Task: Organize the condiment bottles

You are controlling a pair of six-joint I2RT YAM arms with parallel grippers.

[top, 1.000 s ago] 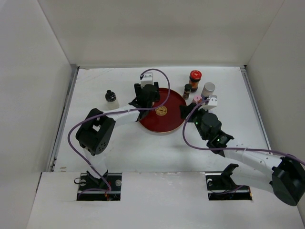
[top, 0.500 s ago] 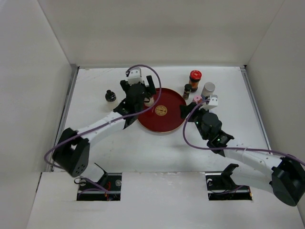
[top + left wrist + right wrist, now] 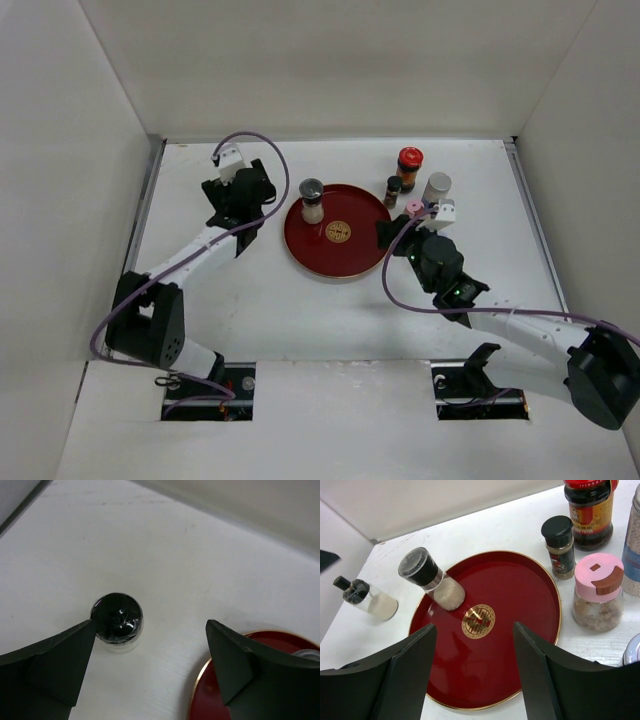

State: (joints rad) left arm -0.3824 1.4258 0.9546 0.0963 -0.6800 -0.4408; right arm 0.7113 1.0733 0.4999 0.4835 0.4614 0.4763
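Nearest the arms' bases is a stretch of the table (image 3: pixel 270 310). Next comes the right gripper (image 3: pixel 472 628), its jaws apart with nothing between them, looking low across the red tray (image 3: pixel 480 675). Just off its right finger stands the pink-lidded jar (image 3: pixel 596 594), on the table beside the tray's rim, not on it. One of the condiment bottles is on the tray already: the grey-capped grinder (image 3: pixel 312 200), upright near the far left edge. Out to the left, at about the same depth, the left gripper (image 3: pixel 150 625) hangs over the black-capped bottle (image 3: pixel 116 621), which stands on the table near the tray's left side. These jaws are spread wide and hold nothing. That looks to me like the step in hand: picking this bottle up to set it on the tray. To do it well, I'd say the jaws should shift sideways first, since the cap sits hard by the left finger with a wide gap on the other side, and closing from there could tip it. Centre it, come down to the body below the cap, then close. Farthest back, right of the tray, stand the small black-capped shaker (image 3: pixel 393 188), the white-capped bottle (image 3: pixel 436 187) and the red-capped dark jar (image 3: pixel 410 160), all off the tray.
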